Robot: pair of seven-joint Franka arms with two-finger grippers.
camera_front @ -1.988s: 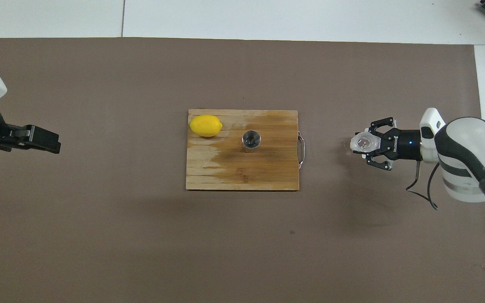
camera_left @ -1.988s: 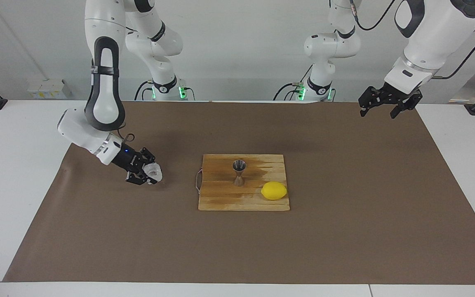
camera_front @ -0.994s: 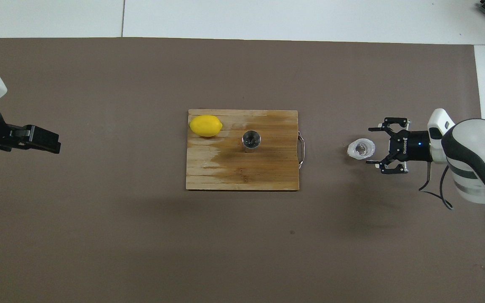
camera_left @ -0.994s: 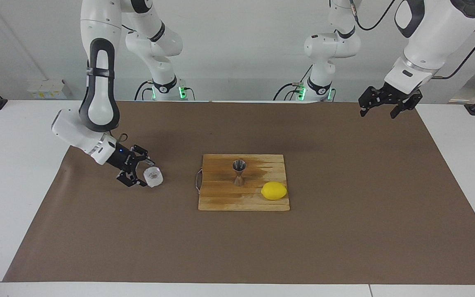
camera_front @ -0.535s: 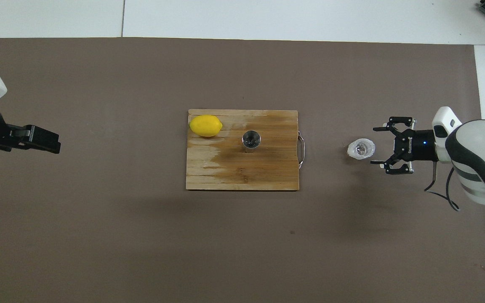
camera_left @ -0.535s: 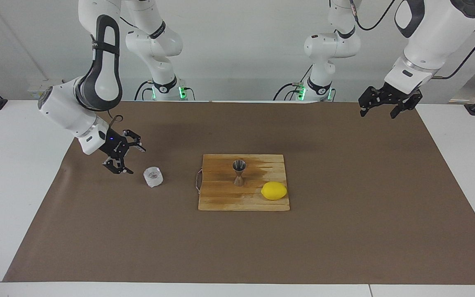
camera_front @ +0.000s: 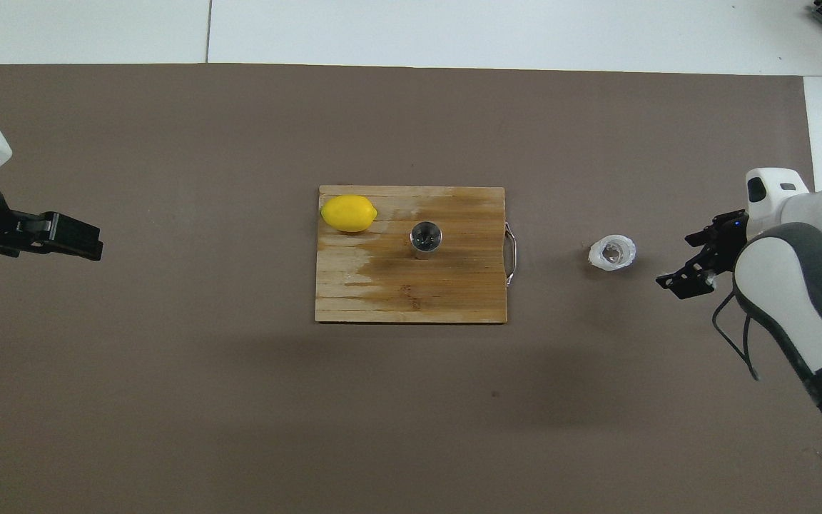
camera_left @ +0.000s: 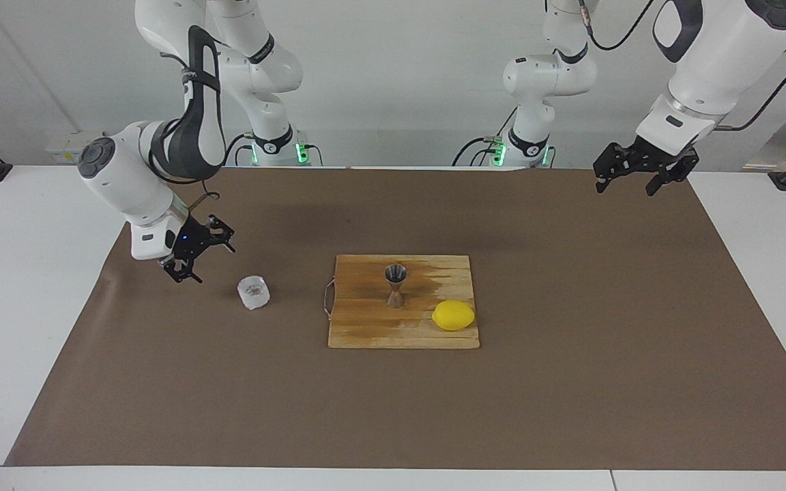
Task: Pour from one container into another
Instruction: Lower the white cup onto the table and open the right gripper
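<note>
The squat clear glass tumbler (camera_left: pixel 254 292) stands upright on the brown mat, beside the board toward the right arm's end; it also shows in the overhead view (camera_front: pixel 612 253). The steel jigger (camera_left: pixel 396 285) (camera_front: pixel 425 238) stands upright on the wooden board (camera_left: pixel 366 327). My right gripper (camera_left: pixel 215 264) (camera_front: pixel 676 260) is open and empty, raised over the mat beside the tumbler and apart from it. My left gripper (camera_left: pixel 625 189) (camera_front: pixel 86 246) waits open and empty, raised over the mat at the left arm's end.
A yellow lemon (camera_left: pixel 453 315) (camera_front: pixel 348 213) lies on the board's corner farther from the robots, toward the left arm's end. The board (camera_front: pixel 411 293) has a wire handle (camera_front: pixel 512 253) facing the tumbler. A brown mat (camera_left: pixel 570 375) covers the table.
My right gripper opened and let go of the tumbler, which now stands on the mat. It then drew back and rose toward the right arm's end. The left arm has not moved.
</note>
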